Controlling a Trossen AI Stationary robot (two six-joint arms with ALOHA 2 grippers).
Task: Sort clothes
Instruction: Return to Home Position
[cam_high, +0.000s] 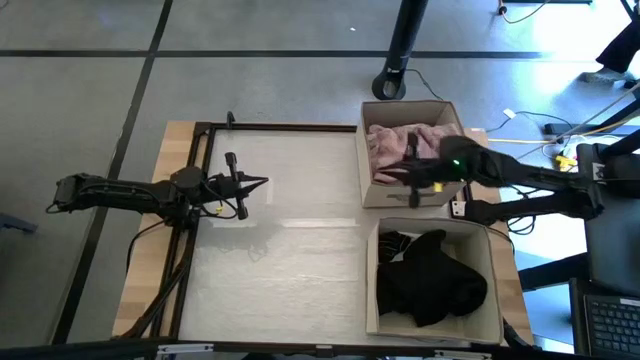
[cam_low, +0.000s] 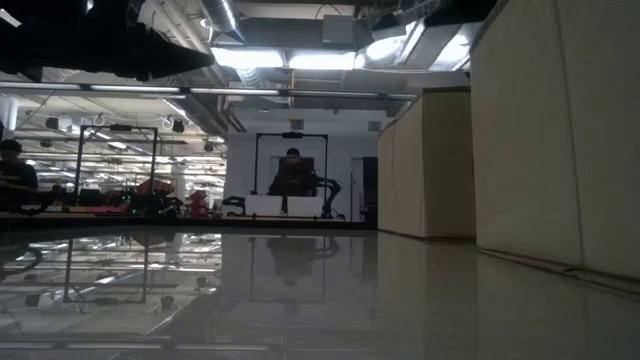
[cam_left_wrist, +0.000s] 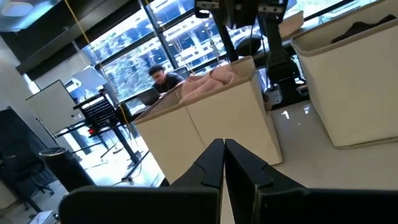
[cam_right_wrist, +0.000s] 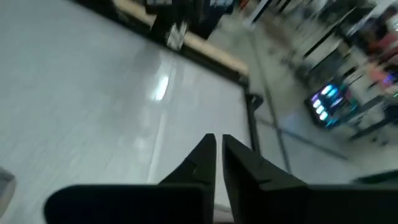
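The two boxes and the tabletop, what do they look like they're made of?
The far box and near box: probably cardboard, though fabric-covered board is possible; beige, matte, flat stiff walls, crisp corners. Tabletop: a glossy white sheet, perhaps laminate or plastic, mirroring ceiling lights in the low view; its edge looks like light wood.

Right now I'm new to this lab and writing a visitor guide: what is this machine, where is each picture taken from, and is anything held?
It is a robot with two dark arms at a table. One picture looks straight down, one level across the tabletop, two from cameras on the wrists. The left gripper hangs over bare table; the right gripper is over the top box, which holds a pink piece. The bottom box holds black pieces. Both grippers are shut, holding nothing.
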